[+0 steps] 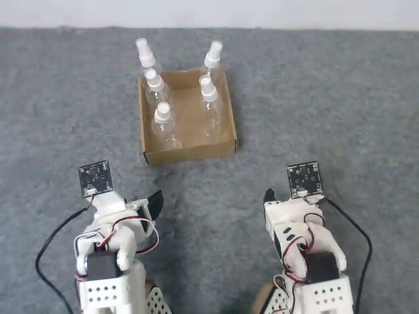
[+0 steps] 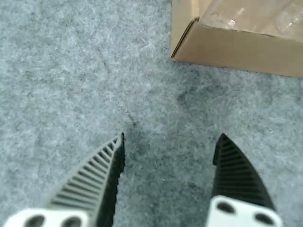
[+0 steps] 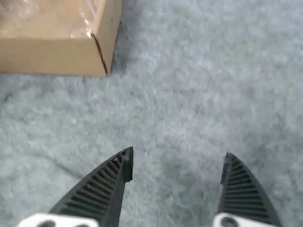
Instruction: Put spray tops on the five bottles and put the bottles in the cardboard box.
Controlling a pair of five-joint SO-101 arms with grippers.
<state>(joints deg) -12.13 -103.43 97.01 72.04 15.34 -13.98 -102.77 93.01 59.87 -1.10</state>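
The cardboard box (image 1: 188, 149) sits on the grey carpet at mid-table. Five clear bottles stand upright in it, each with a white spray top: two at the back (image 1: 145, 55) (image 1: 213, 55), two in the middle (image 1: 155, 85) (image 1: 208, 91) and one at the front left (image 1: 163, 121). My left gripper (image 1: 147, 206) (image 2: 168, 142) is open over bare carpet, short of the box's front left corner (image 2: 236, 47). My right gripper (image 1: 272, 199) (image 3: 177, 158) is also open and holds nothing, short of the front right corner (image 3: 52, 56). Clear plastic (image 2: 246, 14) (image 3: 42, 14) shows inside the box.
Grey carpet (image 1: 314, 104) covers the whole table, with open room on both sides of the box and between the arms. Cables trail from both wrist cameras toward the front edge.
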